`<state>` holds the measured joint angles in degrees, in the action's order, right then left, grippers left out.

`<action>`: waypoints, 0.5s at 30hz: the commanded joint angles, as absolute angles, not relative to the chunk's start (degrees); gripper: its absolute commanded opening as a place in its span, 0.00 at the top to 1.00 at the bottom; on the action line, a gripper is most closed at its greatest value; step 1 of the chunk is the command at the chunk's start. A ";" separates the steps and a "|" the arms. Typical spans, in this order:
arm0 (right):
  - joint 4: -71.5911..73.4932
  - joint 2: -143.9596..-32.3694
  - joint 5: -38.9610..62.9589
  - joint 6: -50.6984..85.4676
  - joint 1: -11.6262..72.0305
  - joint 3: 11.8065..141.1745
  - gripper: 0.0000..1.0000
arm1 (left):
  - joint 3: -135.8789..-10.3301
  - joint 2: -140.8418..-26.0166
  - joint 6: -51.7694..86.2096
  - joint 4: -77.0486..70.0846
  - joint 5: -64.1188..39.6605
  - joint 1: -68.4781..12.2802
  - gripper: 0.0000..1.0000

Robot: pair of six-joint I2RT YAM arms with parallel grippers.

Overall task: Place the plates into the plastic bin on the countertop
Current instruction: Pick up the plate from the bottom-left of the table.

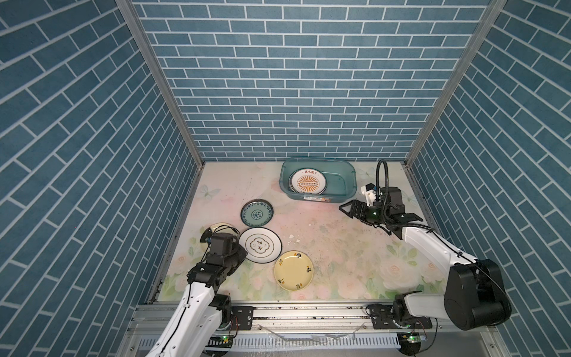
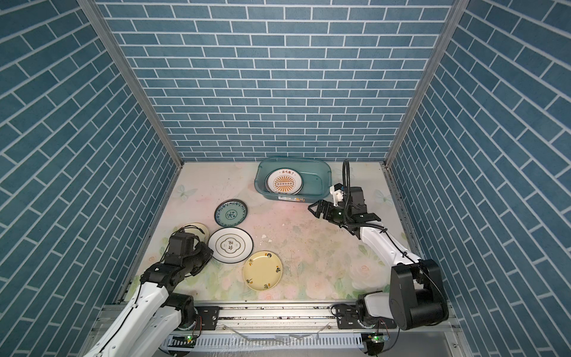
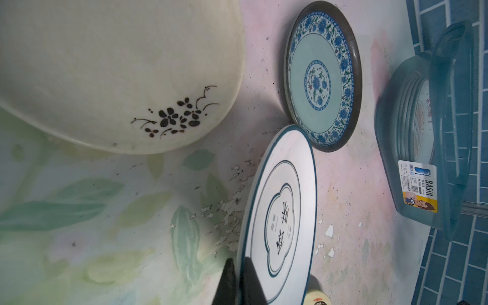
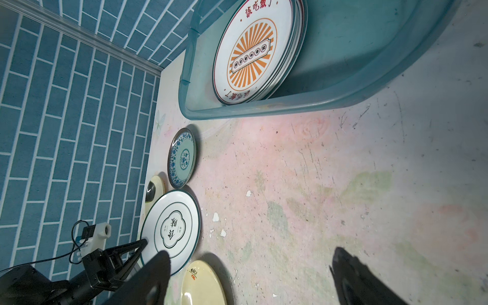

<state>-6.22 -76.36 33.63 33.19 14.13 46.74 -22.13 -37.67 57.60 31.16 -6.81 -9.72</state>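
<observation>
- Left gripper (image 3: pixel 237 269): the jaws are closed on the rim of the white plate (image 1: pixel 260 245), one finger over the lip and one under it. The plate is tipped up, its gripped edge off the desk (image 1: pixel 324 241).
- Neighbours: the blue flowered plate (image 1: pixel 257 212) lies just beyond the held one. The cream plate (image 3: pixel 105 66) lies just beside it, partly under the left arm. The yellow plate (image 1: pixel 293 270) lies just beside its near edge.
- Bin (image 1: pixel 346 171): it stands at the far side of the desk, well apart from the held plate. A stack topped by the sunburst plate (image 1: pixel 307 182) fills the end nearer the left arm, and the other end is bare.
- Right gripper (image 1: pixel 345 206): the jaws are spread wide and hold nothing. It hovers just beside the bin's near corner on the right side.
- Step in hand, as judged: raising the gripped edge of the white plate.
- Lift: raise the gripped edge first, so the plate tips up and off without dragging into its three neighbours.
- Carry: a pinch on a thin rim lets a wide plate swing or slip, so travel is best slow, with the plate hanging edge-down.
- Release: bring the plate over the rim, lower it onto the stack or the bare end, and only then open. The right arm is best kept clear of the path.
</observation>
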 commanded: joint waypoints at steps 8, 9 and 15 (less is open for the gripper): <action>-0.37 -81.09 39.44 37.18 13.91 48.15 0.12 | -28.81 -40.38 57.33 28.38 -11.26 -9.62 1.00; 0.34 -81.34 39.74 37.87 13.93 48.01 0.14 | -29.22 -40.23 57.69 27.51 -11.64 -9.75 1.00; 3.74 -82.69 40.84 41.21 15.04 48.34 0.24 | -31.75 -40.81 58.21 23.20 -11.87 -10.46 1.00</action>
<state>0.60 -82.00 38.94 38.22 14.39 46.87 -29.36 -40.64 57.74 28.58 -10.85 -10.00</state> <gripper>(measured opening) 0.775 0.081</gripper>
